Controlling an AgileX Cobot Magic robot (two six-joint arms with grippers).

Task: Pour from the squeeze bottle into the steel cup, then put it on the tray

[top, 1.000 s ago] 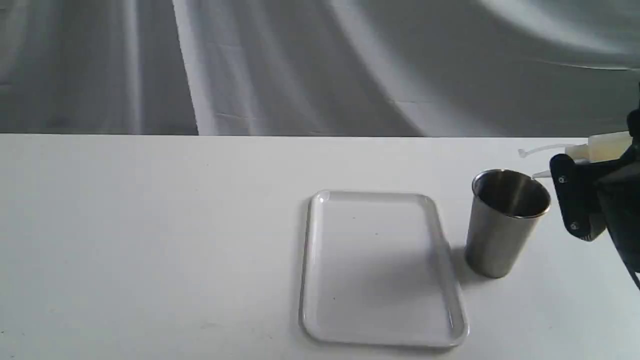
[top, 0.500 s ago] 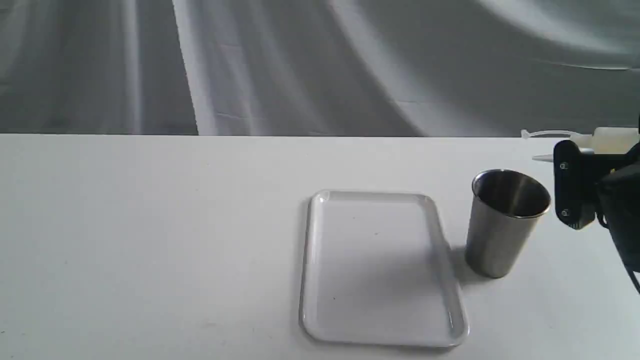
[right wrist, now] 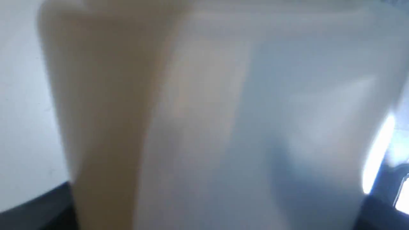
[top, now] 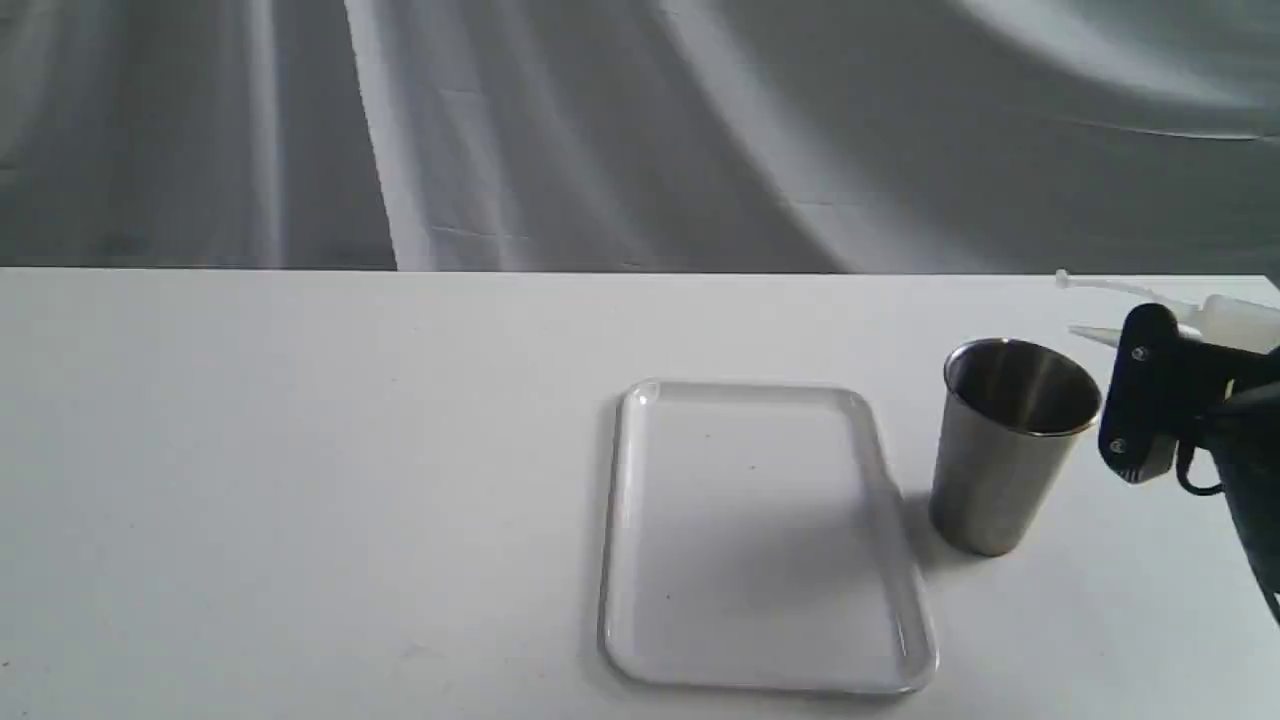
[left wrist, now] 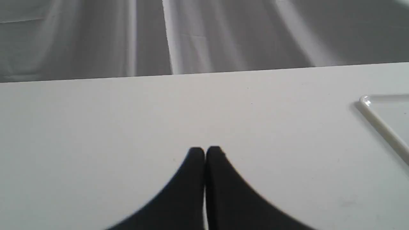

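Note:
My right gripper (top: 1150,400) is shut on the squeeze bottle (top: 1235,322), held at the right edge of the exterior view. The bottle lies nearly sideways, its nozzle tip pointing left just right of and slightly above the steel cup's rim, with the thin cap strap above it. The steel cup (top: 1010,445) stands upright on the table, right of the white tray (top: 765,535). In the right wrist view the translucent bottle (right wrist: 204,121) fills the frame, blurred, with amber liquid on one side. My left gripper (left wrist: 204,151) is shut on nothing, well above bare table.
A corner of the tray's rim (left wrist: 381,126) shows in the left wrist view. The white table (top: 300,480) runs back to a grey draped backdrop (top: 600,130).
The right gripper first rose with the bottle, then came down slightly and tipped the nozzle end a little higher. The cup, tray and left gripper have stayed put.

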